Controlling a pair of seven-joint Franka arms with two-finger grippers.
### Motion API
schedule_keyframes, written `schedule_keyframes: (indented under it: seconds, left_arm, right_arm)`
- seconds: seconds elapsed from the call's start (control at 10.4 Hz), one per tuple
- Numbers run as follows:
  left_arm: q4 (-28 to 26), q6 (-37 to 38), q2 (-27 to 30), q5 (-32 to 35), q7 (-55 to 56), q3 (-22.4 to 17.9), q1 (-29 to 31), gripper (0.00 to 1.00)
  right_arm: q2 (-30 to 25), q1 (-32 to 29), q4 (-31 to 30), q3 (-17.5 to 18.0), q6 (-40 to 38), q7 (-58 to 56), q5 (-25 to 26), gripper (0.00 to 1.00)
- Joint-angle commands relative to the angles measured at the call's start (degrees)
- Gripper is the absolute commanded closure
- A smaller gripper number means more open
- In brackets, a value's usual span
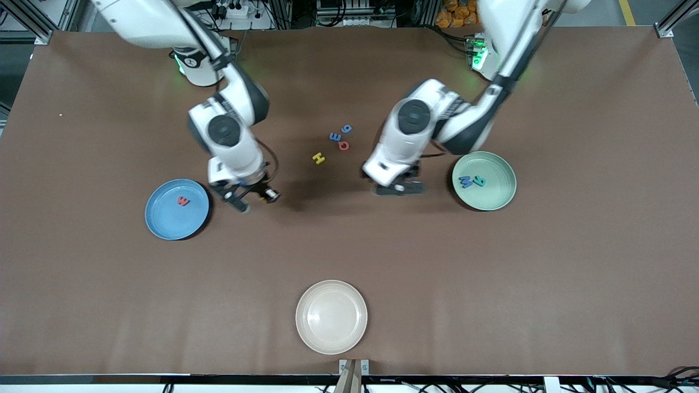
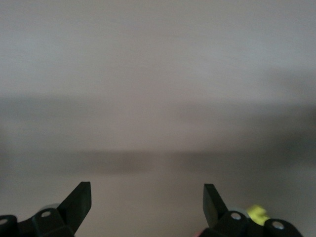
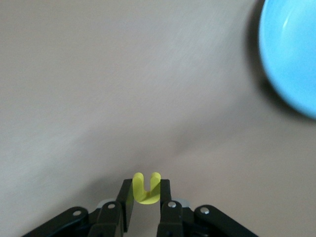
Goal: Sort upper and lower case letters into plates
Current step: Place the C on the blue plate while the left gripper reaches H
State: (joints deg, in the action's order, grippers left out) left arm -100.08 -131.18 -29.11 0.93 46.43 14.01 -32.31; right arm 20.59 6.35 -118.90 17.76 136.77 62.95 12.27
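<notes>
The right gripper (image 3: 146, 197) pinches a yellow letter U (image 3: 146, 187) between its fingertips, beside the blue plate (image 1: 164, 229). It could slip and miss. The left gripper (image 2: 147, 203) moves with fingers wide apart, holding nothing.

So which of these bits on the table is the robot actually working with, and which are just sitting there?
In the job:
- blue plate, holding a red letter
- mint green plate, holding two bluish letters
- four loose letters mid-table
- yellow letter, pinched in the right gripper beside the blue plate
- left gripper, open, beside the green plate

Just lying about:
- cream-white plate
</notes>
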Motion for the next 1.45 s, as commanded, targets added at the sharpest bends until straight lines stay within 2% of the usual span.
schedule_keyframes:
  seconds: [0.0, 0.19, 0.39, 0.48, 0.58, 0.67, 0.77, 0.87, 1.06, 1.16, 1.25, 1.35]
  left_arm:
    - [8.13, 1.80, -5.59, 3.00, 1.03, -0.83, -4.86, 0.00]
    - [8.68, 1.28, -6.48, 6.35, 1.47, -0.74, -8.81, 0.00]
    - [8.15, -3.53, -7.88, 6.62, 4.44, -0.83, -12.85, 0.00]
    - [8.32, -4.86, -8.59, 7.67, 4.64, -0.83, -14.00, 0.00]
    - [8.15, -4.87, -8.94, 11.68, 4.03, -0.74, -14.53, 0.00]
    - [8.23, -5.05, -10.08, 15.38, 3.41, -0.48, -14.71, 0.00]
    - [8.41, -5.75, -11.13, 17.85, 1.06, -0.31, -14.80, 0.00]
    - [8.41, -6.80, -11.75, 18.14, -0.45, -0.22, -15.24, 0.00]
    - [8.59, -7.69, -12.29, 18.23, -1.95, -0.22, -16.03, 0.00]
    - [8.59, -8.12, -12.46, 18.23, -3.52, -0.22, -16.56, 0.00]
    - [8.67, -8.65, -12.81, 18.14, -5.19, -0.22, -16.91, 0.00]
    - [8.76, -9.52, -13.60, 18.23, -6.95, -0.30, -17.17, 0.00]
  right_arm:
    - [-2.74, -6.15, -0.37, -2.79, -6.06, -20.05, -3.38, 1.00]
    - [-3.01, -8.80, -0.46, -7.46, -6.78, -33.88, -5.76, 1.00]
    - [-2.23, -9.07, -0.46, -9.58, -5.82, -37.27, -5.68, 1.00]
    - [-1.18, -9.33, -0.72, -11.85, -4.16, -39.98, -5.76, 1.00]
    - [-0.12, -9.33, -0.72, -13.35, -3.62, -42.36, -5.76, 1.00]
    - [0.50, -9.25, -0.63, -13.89, -3.09, -42.73, -5.76, 0.77]
    - [0.50, -9.25, -0.63, -13.90, -2.65, -42.73, -5.76, 0.61]
    - [0.24, -9.25, -0.63, -13.90, -2.65, -42.73, -5.76, 0.40]
    - [-1.16, -9.07, -0.63, -13.81, -3.43, -42.73, -5.85, 0.29]
    - [-2.56, -8.64, -0.55, -13.72, -5.27, -42.38, -5.94, 0.29]
    - [-4.84, -7.85, -0.20, -13.55, -8.33, -42.12, -7.42, 0.29]
    - [-7.38, -7.23, 0.07, -13.54, -11.15, -42.72, -11.35, 0.28]
